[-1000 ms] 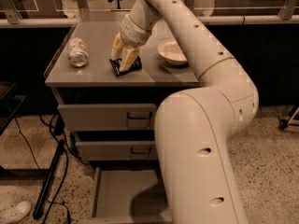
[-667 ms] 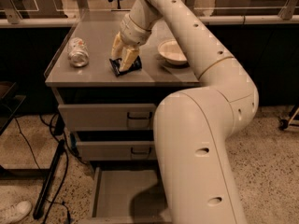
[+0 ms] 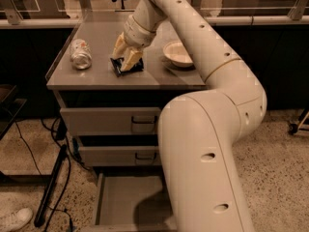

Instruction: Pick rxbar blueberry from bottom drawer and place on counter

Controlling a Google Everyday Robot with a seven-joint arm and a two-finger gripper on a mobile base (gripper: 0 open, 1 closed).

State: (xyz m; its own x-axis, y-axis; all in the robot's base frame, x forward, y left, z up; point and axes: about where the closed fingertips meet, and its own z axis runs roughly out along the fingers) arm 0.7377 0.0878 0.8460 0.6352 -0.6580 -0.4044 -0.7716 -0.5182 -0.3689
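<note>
Rxbar blueberry, lettering unreadable, under gripper on counter; can at 9 o'clock, bowl at 3 o'clock.

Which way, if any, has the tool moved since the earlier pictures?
No: the tool is over the snack bar, at the same spot between can and bowl on the counter.

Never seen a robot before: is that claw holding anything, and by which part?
The gripper sits on the rxbar blueberry lying on the counter; whether it grips it cannot be told.
</note>
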